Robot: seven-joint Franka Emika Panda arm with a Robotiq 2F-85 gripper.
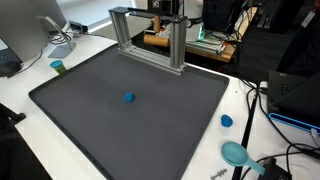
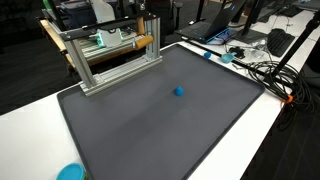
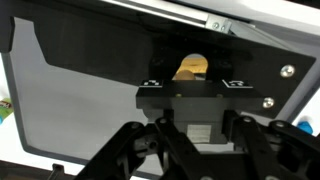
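- While fingers (image 3: 152, 92) sit clamped on black block (image 3: 192, 67) atop the frame (image 2: 110, 62), step looks like grasping.
- Next move needs block kept clear of frame posts.

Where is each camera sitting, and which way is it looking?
An exterior view: raised, off a mat corner, looking down over the grey mat, blue ball and metal frame; the arm barely peeks behind the frame.
An exterior view: raised, off a table side, looking down with the frame far left and ball mid-mat; the arm peeks behind it.
Wrist view: on the wrist, looking past the dark fingers at the mat and a wooden piece.
Shared: both exterior views show mat, ball and frame.
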